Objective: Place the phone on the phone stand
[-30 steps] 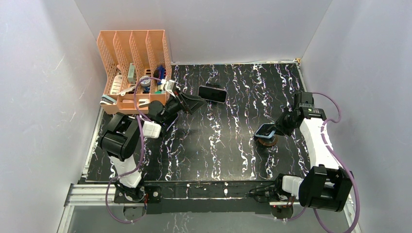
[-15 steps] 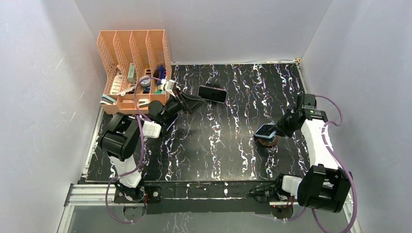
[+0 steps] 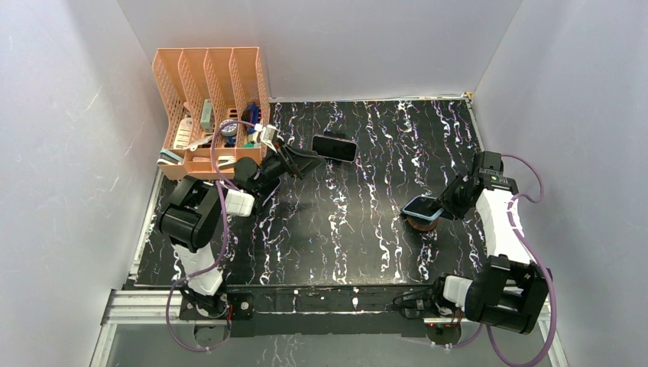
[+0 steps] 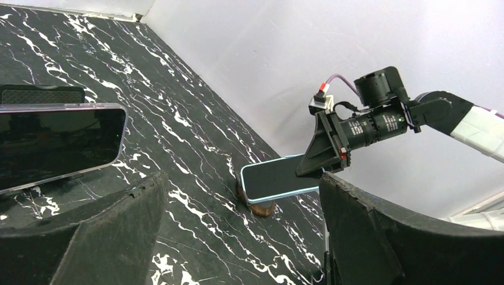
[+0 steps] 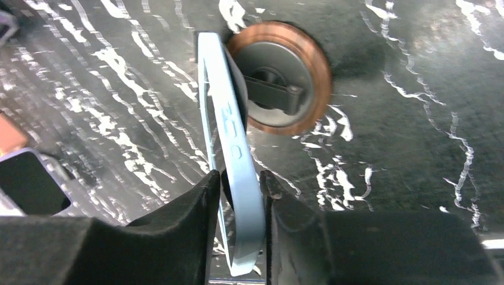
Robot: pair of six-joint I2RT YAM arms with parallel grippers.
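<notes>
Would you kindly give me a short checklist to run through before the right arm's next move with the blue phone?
1. The blue phone sits between the fingers of the right gripper: ok.
2. Those fingers are clamping it firmly: cannot tell.
3. The phone is over the round stand: ok.
4. The phone is seated on the stand: cannot tell.
5. The left gripper is open and well away from the stand: ok.
6. The second phone lies apart from the stand: ok.
</notes>
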